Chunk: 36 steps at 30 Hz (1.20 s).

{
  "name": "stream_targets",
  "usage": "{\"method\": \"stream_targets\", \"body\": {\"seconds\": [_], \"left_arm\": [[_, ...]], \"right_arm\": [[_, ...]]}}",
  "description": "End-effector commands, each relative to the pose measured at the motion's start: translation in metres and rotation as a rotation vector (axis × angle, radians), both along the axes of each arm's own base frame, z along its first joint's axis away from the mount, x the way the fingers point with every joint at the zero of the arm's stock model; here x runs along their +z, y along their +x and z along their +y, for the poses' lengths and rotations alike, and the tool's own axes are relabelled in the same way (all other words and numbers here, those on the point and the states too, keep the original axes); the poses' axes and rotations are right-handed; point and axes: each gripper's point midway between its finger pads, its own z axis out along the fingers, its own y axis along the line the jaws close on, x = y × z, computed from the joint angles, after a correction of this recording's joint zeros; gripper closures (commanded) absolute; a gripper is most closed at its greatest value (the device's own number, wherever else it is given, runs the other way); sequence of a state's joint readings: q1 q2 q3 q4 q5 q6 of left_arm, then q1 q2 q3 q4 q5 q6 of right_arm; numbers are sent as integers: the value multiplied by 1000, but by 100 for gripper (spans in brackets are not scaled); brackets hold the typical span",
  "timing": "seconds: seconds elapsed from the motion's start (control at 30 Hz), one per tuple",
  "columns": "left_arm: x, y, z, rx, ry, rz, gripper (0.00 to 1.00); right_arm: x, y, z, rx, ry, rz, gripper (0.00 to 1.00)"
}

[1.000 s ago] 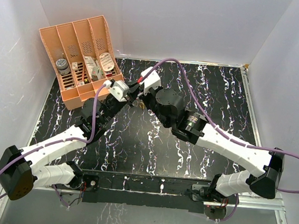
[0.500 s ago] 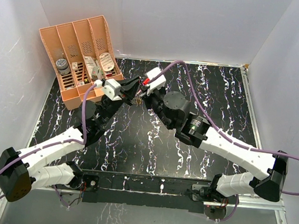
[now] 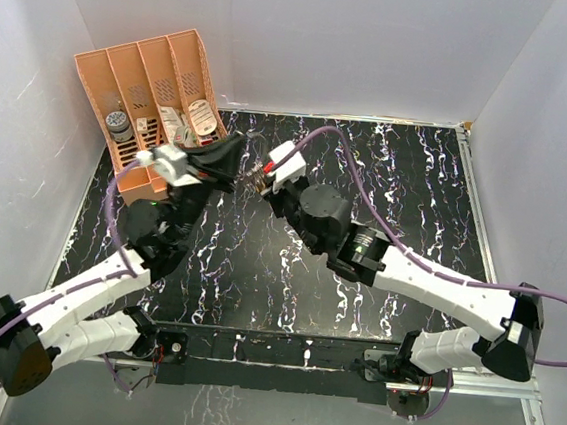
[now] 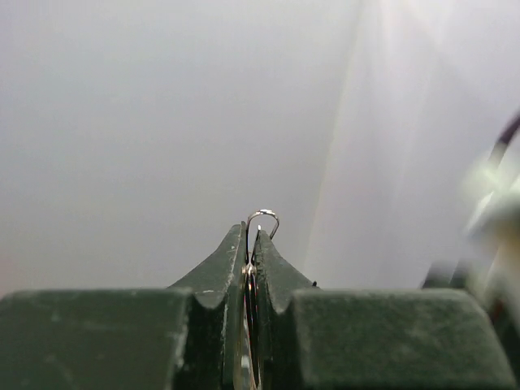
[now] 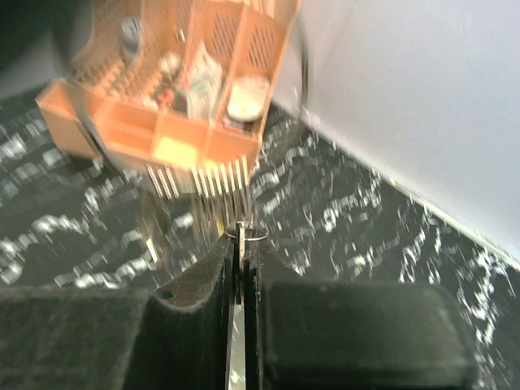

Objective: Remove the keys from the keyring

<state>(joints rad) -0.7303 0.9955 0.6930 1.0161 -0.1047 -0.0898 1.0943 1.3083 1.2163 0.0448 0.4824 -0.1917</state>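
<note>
Robotics laboratory test cell: plain white walls (image 3: 331,36) enclose a black marbled table (image 3: 388,172), orange compartment rack (image 3: 146,74) at upper left.

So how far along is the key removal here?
Done: both arms have a hold. The left gripper is shut on the keyring, its wire arc poking past the tips; the right gripper is shut on a small wire ring. In hand: the grippers sit slightly apart overhead. Left: neither coloured key head is visible, so no key can be confirmed off.

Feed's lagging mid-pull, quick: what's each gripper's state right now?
Left gripper: closed on the keyring, a thin wire loop.
Right gripper: closed on a small wire ring; the rest is blurred.
</note>
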Motion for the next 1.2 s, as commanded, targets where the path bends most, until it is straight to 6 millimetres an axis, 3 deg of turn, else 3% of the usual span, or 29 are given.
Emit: {"method": "stream_targets", "body": {"seconds": [0.0,0.13,0.23,0.37,0.47,0.63,0.8,0.97,1.17], "left_arm": [[116,-58,83,59,-382,-281,100],[123,-70,88,30,-400,-313,100],[122,-68,89,51,-379,-297,100],[107,-58,88,94,-331,-246,100],[91,-51,86,108,-302,-195,100],[73,-44,77,91,-252,-129,100],[63,-40,68,66,-224,-95,100],[55,-35,62,56,-208,-64,100],[50,-29,53,37,-191,-40,100]], "right_arm": [[-75,8,-15,-61,-241,97,100],[-83,17,-21,-71,-233,117,100],[-79,19,-28,-86,-209,114,100],[-70,25,-39,-131,-190,100,100],[-78,44,-56,-189,-179,136,100],[-118,99,-116,-329,-89,298,100],[-174,127,-154,-477,-31,455,100],[-235,131,-176,-496,57,638,100],[-277,127,-196,-577,33,700,100]]}}
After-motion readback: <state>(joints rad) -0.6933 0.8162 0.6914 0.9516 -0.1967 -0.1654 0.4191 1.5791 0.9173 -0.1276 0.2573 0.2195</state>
